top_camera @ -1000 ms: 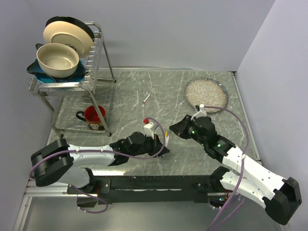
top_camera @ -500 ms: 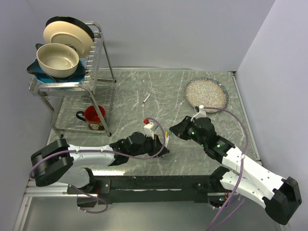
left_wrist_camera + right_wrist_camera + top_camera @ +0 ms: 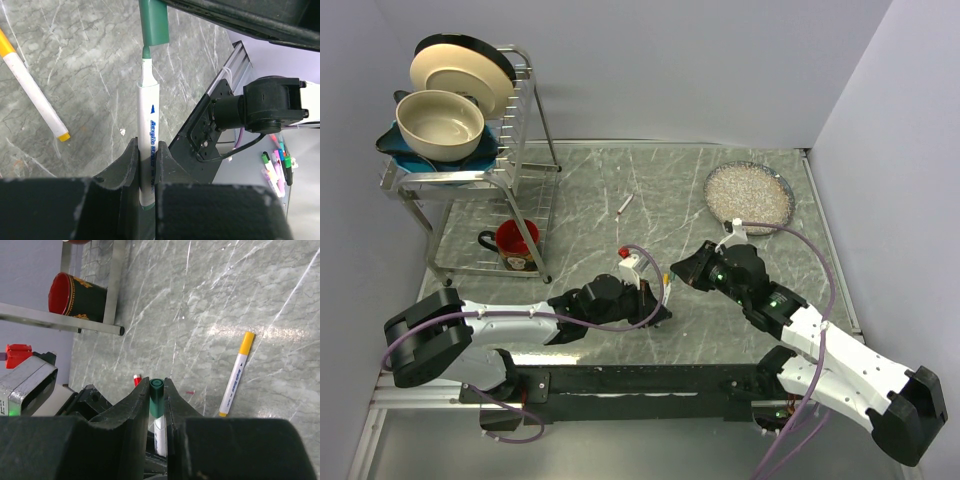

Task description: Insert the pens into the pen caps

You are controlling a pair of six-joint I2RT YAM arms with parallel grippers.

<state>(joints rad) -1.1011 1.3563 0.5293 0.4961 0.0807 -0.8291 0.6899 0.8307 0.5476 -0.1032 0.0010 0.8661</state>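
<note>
Edged leftward since a second ago, the right gripper (image 3: 156,389) has its jaws clamped on the dark green cap (image 3: 154,25). The cap's mouth meets the green tip of the white pen (image 3: 148,115), which is clamped in the left gripper's (image 3: 147,152) jaws. A yellow-capped pen (image 3: 235,375) lies on the tabletop (image 3: 225,300).

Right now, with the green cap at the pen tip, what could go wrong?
1. The green cap looks slightly tilted against the white pen; pushing may jam or bend the nib.
2. The left tool pinches the barrel low down; it may slip back under load.
3. The yellow-capped pen lies close by; a sweep could knock it.
</note>
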